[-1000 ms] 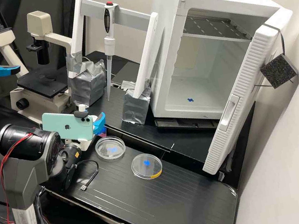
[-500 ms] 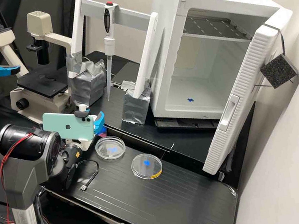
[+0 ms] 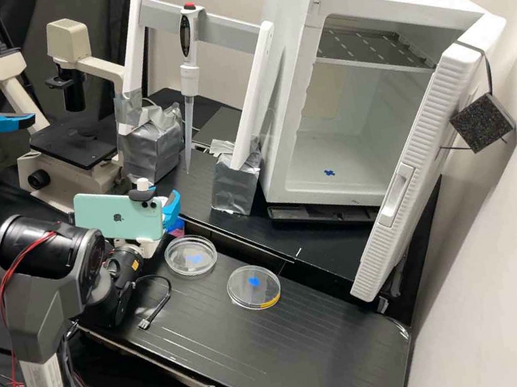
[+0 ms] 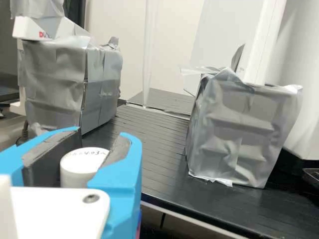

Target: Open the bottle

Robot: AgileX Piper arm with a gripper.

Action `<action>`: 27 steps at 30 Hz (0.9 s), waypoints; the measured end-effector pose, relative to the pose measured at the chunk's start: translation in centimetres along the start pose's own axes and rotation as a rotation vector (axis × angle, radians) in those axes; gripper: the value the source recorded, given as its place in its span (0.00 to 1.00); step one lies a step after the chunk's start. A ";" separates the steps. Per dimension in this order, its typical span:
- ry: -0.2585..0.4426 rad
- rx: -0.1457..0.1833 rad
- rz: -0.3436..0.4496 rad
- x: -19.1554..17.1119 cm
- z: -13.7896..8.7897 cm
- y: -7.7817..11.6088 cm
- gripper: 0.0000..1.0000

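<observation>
The bottle [image 3: 178,232] was beside the near bench's [image 3: 322,329] far edge, its white cap [image 4: 82,168] clamped between the fingers of the gripper [image 3: 172,212]. Just nearer sat one clear dish [image 3: 177,268] with a blue mark; another dish [image 3: 242,299], to its right, had a blue mark and a yellow strip, well apart from the bench's right edge. Farther right, the open white cabinet [image 3: 292,137] held a metal rack [image 3: 370,50]. The gripper had not moved; both dishes had stayed.
</observation>
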 end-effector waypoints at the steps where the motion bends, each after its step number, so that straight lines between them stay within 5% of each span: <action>1: 0.005 0.000 0.003 0.0 -0.1 0.1 0.00; 12: 0.049 0.001 0.057 -0.5 -1.2 1.6 0.00; 17: 0.041 0.033 0.067 -1.8 -0.7 2.0 0.00; 27: 0.019 0.054 0.006 -6.7 -0.1 0.7 0.00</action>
